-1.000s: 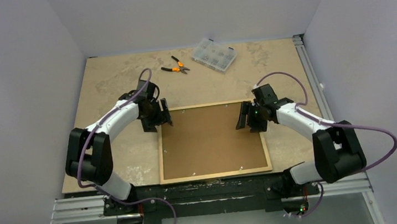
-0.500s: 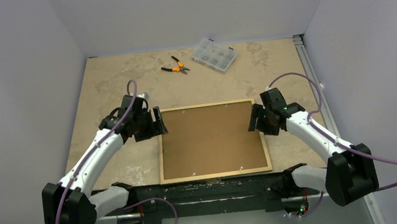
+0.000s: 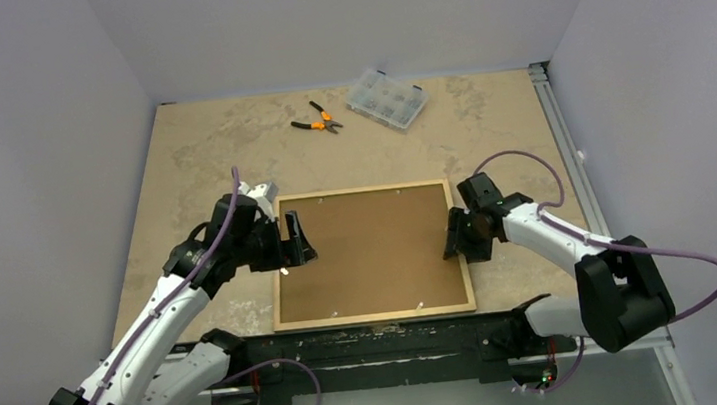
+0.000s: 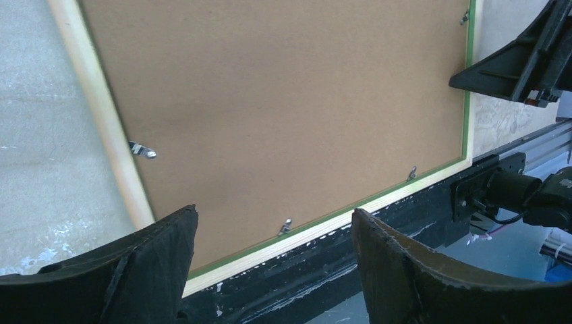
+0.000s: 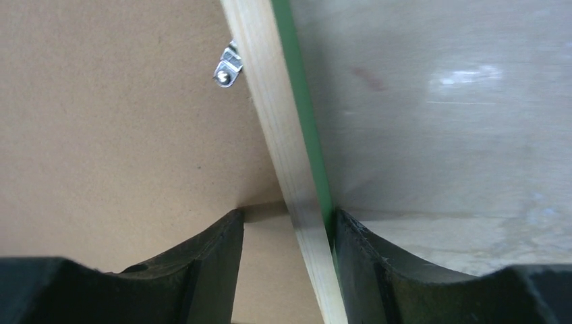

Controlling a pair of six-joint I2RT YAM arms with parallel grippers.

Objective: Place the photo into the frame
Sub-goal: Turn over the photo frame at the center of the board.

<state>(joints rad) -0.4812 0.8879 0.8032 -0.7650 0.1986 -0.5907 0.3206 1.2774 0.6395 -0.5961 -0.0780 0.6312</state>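
Observation:
The frame [image 3: 376, 315] lies back-up on the table, its pale wood rail [image 4: 101, 115] around a brown fibreboard backing [image 3: 370, 252] held by small metal clips [image 5: 228, 67]. The photo is hidden. My left gripper [image 3: 295, 239] hovers open over the frame's left side, with nothing between its fingers [image 4: 274, 211]. My right gripper [image 3: 456, 235] straddles the frame's right rail [image 5: 270, 101]. Its jaws [image 5: 287, 213] stand open: the outer finger [image 5: 357, 250] touches the rail's green edge, while the inner finger [image 5: 216, 250] rests over the backing, apart from the rail.
Orange-handled pliers [image 3: 317, 121] and a clear compartment box [image 3: 386, 99] lie at the table's far side. A black mounting rail [image 3: 379, 339] runs along the near edge just below the frame. Grey walls close in on the left, right and back.
The frame has slid left. Both grippers moved toward the near edge. The left jaws widened; the right jaws narrowed around the right rail.

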